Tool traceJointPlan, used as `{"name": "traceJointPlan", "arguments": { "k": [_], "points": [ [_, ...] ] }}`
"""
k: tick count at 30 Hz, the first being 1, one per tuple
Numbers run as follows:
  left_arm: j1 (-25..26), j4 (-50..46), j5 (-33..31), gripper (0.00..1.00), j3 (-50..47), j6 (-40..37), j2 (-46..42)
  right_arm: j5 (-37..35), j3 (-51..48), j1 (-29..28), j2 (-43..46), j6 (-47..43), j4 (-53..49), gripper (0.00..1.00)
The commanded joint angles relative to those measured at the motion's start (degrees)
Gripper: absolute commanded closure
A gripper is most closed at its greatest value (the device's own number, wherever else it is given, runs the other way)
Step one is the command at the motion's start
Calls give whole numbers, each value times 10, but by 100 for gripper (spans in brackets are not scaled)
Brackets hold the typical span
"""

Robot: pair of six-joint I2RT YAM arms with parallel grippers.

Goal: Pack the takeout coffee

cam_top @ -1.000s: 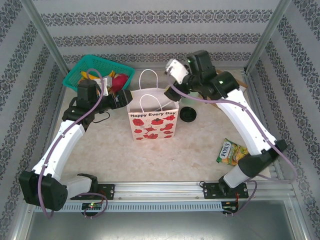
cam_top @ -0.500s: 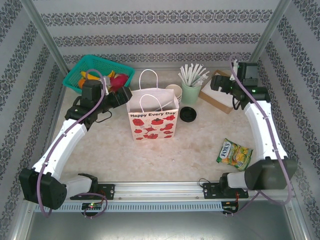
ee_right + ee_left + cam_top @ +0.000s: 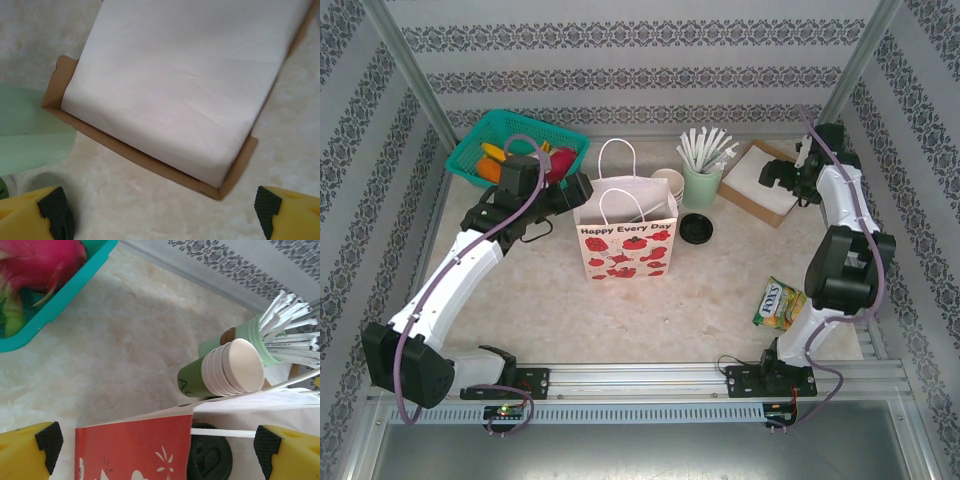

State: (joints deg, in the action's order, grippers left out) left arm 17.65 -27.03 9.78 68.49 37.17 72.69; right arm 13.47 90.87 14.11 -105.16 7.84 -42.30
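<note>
Left gripper (image 3: 574, 189) hangs wide open and empty at the left rim of the one paper bag (image 3: 625, 245). The right gripper (image 3: 772, 178), jaws also spread, holds nothing above one brown tray (image 3: 150, 157) of white napkins (image 3: 185, 75). One teal basket (image 3: 470, 155) holds fruit, and one mint cup (image 3: 701, 186) holds white straws. The stack of green paper cups, pale-rimmed, stands behind the bag, ahead and right of the left gripper, just beside the mint cup. One black lid (image 3: 696, 229) and one snack packet (image 3: 783, 305) lie apart.

The top view looks down from behind on the whole desk (image 3: 540, 300). The left wrist view sits close by the paper bag (image 3: 625, 245), facing the mint cup (image 3: 245, 332). The right wrist view looks down closely on the napkin box (image 3: 185, 85), sharing that cup.
</note>
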Motion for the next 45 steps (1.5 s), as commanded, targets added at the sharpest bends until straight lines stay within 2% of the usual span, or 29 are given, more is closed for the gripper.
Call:
{"name": "traceJointPlan", "arguments": {
  "k": [1, 5, 8, 13, 24, 40, 45],
  "points": [
    [9, -32, -32, 0, 19, 7, 9, 53, 49, -2, -46, -28, -36, 2],
    [12, -25, -30, 0, 13, 20, 11, 50, 88, -3, -107, -16, -55, 2],
    [14, -24, -30, 0, 10, 22, 10, 38, 83, -2, -128, -4, -46, 2],
    [14, -28, -40, 0, 7, 24, 9, 57, 62, -3, -145, 7, -48, 2],
    [14, -16, -60, 0, -11, 38, -1, 92, -38, -11, -88, 37, -38, 2],
    [14, -5, -47, 0, -20, 32, 14, 126, -93, -108, -41, 96, -5, 2],
    [14, -2, -39, 0, -15, 33, 22, 169, -100, -126, -36, 127, 25, 2]
  ]
}}
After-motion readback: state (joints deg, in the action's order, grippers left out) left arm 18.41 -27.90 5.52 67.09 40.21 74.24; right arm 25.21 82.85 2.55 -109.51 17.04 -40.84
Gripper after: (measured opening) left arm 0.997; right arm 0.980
